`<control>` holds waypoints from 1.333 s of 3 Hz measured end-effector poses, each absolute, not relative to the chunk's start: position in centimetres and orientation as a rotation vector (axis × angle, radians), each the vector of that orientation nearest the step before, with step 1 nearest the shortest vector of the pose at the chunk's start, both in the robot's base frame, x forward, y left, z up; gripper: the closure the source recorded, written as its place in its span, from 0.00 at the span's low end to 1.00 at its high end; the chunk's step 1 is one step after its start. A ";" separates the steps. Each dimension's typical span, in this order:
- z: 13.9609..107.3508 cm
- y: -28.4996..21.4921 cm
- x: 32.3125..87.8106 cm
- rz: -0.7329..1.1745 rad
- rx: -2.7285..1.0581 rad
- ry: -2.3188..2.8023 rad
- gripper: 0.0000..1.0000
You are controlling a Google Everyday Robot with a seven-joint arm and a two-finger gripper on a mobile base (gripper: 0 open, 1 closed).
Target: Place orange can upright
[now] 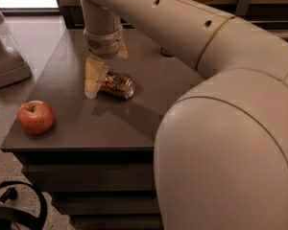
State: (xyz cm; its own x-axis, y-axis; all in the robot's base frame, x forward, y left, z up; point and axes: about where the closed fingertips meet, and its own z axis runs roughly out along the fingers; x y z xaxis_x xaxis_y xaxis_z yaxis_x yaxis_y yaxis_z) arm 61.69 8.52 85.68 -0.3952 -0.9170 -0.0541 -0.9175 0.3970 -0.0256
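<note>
The orange can [117, 84] lies on its side near the middle of the dark grey table [134, 123], with a silver end facing right. My gripper [96, 84] hangs straight down from the arm and sits at the can's left end, hiding that end. The can rests on the table top.
A red-orange apple [35, 117] sits near the table's front left corner. A green can [166, 52] stands at the back, mostly hidden behind my arm. A white appliance [5, 56] is on the floor to the left, and a black looped object [14, 210] lies below the table's front edge.
</note>
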 end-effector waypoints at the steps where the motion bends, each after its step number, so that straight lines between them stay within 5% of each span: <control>1: 84.8 9.5 61.9 -0.002 -1.693 2.596 0.00; 3: 83.0 8.6 61.9 -0.004 -1.607 2.693 0.00; 4: 82.6 7.3 61.4 0.009 -1.536 2.732 0.19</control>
